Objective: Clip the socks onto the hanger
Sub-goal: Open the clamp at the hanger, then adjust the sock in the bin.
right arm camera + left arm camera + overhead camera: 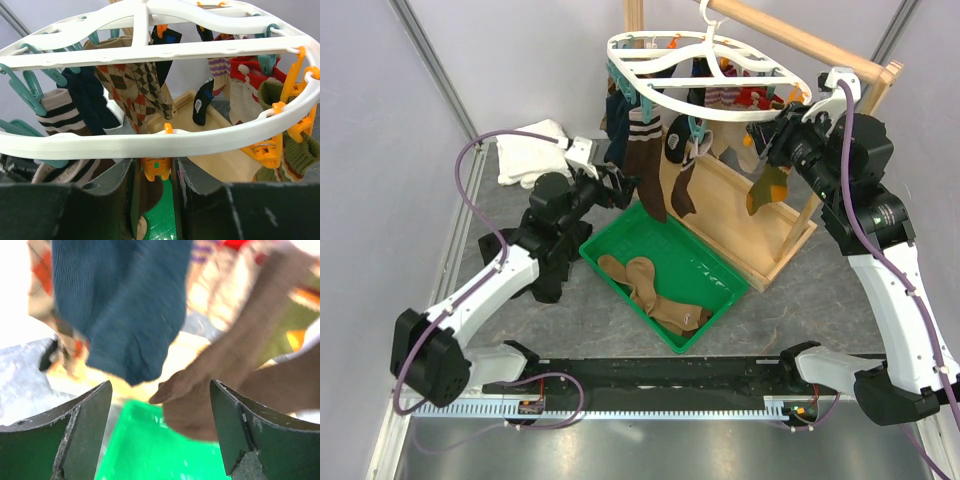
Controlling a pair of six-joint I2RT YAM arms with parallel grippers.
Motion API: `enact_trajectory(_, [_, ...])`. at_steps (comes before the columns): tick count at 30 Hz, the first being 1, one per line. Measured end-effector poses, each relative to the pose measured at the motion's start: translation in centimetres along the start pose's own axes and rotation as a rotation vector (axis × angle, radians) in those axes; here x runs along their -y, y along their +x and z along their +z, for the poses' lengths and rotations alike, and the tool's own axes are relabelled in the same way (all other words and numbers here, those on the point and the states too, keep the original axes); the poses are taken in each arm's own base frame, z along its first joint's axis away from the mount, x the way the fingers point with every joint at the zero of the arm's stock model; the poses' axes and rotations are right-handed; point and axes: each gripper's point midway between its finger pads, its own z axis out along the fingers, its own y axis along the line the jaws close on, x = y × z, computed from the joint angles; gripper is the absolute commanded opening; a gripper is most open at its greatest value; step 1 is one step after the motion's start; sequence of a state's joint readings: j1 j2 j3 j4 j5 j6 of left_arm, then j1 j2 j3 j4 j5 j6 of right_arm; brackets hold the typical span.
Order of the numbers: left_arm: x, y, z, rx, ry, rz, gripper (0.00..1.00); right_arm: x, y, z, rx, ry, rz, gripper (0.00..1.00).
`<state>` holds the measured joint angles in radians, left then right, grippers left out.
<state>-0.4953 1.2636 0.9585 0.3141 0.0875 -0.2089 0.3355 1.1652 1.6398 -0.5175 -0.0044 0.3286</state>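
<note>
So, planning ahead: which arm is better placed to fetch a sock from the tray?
Left, likely: the left end effector is open near the green tray of tan socks. The right end effector is shut on an orange clip of the hanger.

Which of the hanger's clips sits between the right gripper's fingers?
The orange clip under the middle of the hanger's near rim, held by the right gripper; every other clip, orange or teal, hangs clear of it.

Plain pale-lilac walls (520, 60) stand ahead and left of my left gripper (625, 185). Speckled grey tabletop (800, 320) lies below it, and a wooden rail stand (740, 215) sits just right, evenly lit.
</note>
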Motion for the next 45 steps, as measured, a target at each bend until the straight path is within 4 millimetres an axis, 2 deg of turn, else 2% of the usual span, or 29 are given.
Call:
enact_trajectory(4, [2.2, 2.0, -2.4, -0.079, 0.032, 0.036, 0.86, 0.0, 0.2, 0.0, -0.010, 0.002, 0.001, 0.00])
enact_trajectory(7, [3.5, 4.6, -4.4, -0.157, 0.037, 0.054, 0.86, 0.1, 0.3, -0.1, -0.013, 0.004, -0.002, 0.00])
enact_trajectory(11, [5.6, 8.5, -6.9, -0.277, 0.061, 0.086, 0.84, 0.2, 0.3, -0.2, -0.012, 0.004, -0.011, 0.00])
enact_trajectory(14, [8.9, 12.3, -9.0, -0.408, 0.134, 0.131, 0.81, 0.3, 0.7, -0.2, -0.015, 0.006, -0.022, 0.00])
enact_trajectory(17, [11.2, 15.8, -10.5, -0.532, 0.191, 0.176, 0.77, 0.5, 1.0, -0.2, -0.019, 0.009, -0.030, 0.00])
enact_trajectory(22, [14.0, 21.2, -11.3, -0.747, 0.226, 0.269, 0.63, 0.7, 1.2, -0.3, -0.015, 0.009, -0.045, 0.00])
enact_trajectory(23, [14.6, 21.9, -11.2, -0.778, 0.229, 0.287, 0.60, 0.7, 1.2, -0.3, -0.014, 0.009, -0.048, 0.00])
enact_trajectory(24, [15.2, 22.5, -11.1, -0.804, 0.230, 0.302, 0.52, 0.7, 1.2, -0.3, -0.013, 0.009, -0.050, 0.00])
enact_trajectory(29, [17.8, 24.8, -10.4, -0.901, 0.230, 0.326, 0.34, 0.9, 1.4, -0.4, -0.016, 0.011, -0.063, 0.00])
enact_trajectory(30, [18.0, 25.2, -10.4, -0.914, 0.229, 0.325, 0.30, 0.9, 1.6, -0.4, -0.018, 0.012, -0.065, 0.00])
enact_trajectory(35, [18.4, 27.9, -10.7, -1.021, 0.205, 0.320, 0.21, 1.1, 1.7, -0.4, -0.021, 0.018, -0.072, 0.00])
enact_trajectory(41, [17.6, 31.4, -11.6, -1.139, 0.164, 0.328, 0.19, 1.2, 1.8, -0.3, -0.022, 0.021, -0.075, 0.00])
enact_trajectory(45, [16.3, 32.8, -11.1, -1.172, 0.108, 0.333, 0.19, 1.4, 1.9, -0.3, -0.025, 0.029, -0.079, 0.00])
